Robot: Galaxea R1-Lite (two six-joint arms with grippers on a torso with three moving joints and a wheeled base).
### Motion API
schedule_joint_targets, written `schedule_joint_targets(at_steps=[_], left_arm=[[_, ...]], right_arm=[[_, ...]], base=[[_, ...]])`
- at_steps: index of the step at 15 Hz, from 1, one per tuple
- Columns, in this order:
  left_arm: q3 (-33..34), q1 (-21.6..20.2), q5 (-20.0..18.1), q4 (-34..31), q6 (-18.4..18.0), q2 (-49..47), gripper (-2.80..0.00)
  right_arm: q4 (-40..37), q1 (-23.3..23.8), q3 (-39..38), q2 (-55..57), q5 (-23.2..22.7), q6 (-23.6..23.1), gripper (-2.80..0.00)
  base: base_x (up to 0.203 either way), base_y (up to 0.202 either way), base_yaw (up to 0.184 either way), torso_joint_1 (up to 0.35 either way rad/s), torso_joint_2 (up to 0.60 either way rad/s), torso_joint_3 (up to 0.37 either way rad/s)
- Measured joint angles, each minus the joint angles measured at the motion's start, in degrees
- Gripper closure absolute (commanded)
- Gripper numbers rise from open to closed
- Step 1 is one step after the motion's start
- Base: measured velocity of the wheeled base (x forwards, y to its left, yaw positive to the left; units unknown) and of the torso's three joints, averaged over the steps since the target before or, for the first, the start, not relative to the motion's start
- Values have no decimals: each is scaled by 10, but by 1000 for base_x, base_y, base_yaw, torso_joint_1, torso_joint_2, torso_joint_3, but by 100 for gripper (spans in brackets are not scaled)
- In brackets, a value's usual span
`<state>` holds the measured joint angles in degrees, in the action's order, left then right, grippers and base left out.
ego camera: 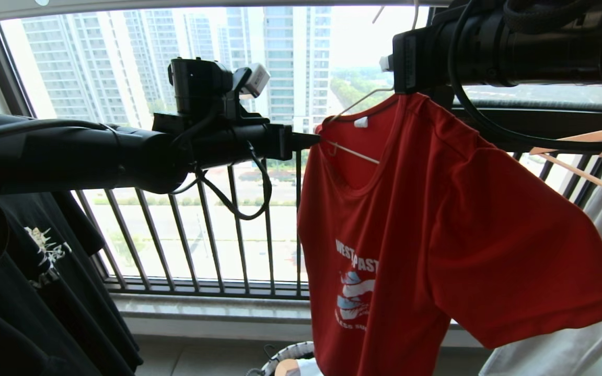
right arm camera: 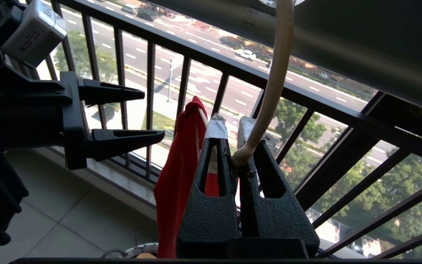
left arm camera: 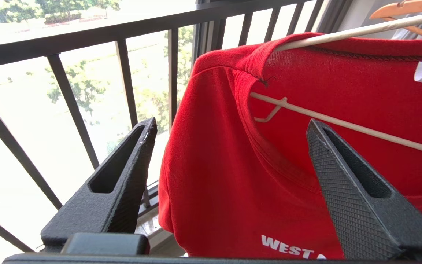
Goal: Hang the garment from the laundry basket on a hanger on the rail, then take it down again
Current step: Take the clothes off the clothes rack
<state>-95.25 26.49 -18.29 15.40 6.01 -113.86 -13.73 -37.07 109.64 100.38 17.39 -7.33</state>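
The garment (ego camera: 426,224), a red T-shirt with a white chest print, hangs on the thin cream hanger (ego camera: 356,153), whose lower wire shows through the neck opening. My right gripper (right arm camera: 231,124) is shut on the hanger's neck (right arm camera: 242,156), just under the hook that rises to the rail (right arm camera: 343,47). My left gripper (left arm camera: 232,122) is open and level beside the shirt's shoulder, with its fingers (left arm camera: 134,172) on either side of the shoulder's outer edge and clear of the cloth. The head view shows its tip (ego camera: 307,140) at the shoulder's edge. The laundry basket's rim (ego camera: 288,352) peeks out below the shirt.
A black T-shirt (ego camera: 29,282) hangs at the left under my left arm. A white garment (ego camera: 593,334) on a wooden hanger (ego camera: 588,137) hangs close on the right. The black balcony railing (ego camera: 201,230) and window stand just behind the shirt.
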Motion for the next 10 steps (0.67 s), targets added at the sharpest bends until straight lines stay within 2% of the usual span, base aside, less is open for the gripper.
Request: schedule_joint_targets(at_steps=[3, 6, 7, 10], left_arm=[[-50, 6, 29, 2, -2, -44, -280], [-91, 9, 61, 6, -24, -79, -280], [-105, 10, 69, 6, -26, -88, 0], [-129, 13, 79, 6, -37, -108, 0]], right_arm=[[0, 0, -1, 0, 0, 0, 0], [-1, 0, -1, -1, 0, 0, 0], [-2, 0, -1, -1, 0, 0, 0], [-12, 0, -1, -2, -3, 0, 0]], base=[[0, 0, 0, 0, 0, 0], [0, 0, 0, 0, 0, 0], [0, 0, 0, 0, 0, 0], [0, 0, 0, 0, 0, 0]])
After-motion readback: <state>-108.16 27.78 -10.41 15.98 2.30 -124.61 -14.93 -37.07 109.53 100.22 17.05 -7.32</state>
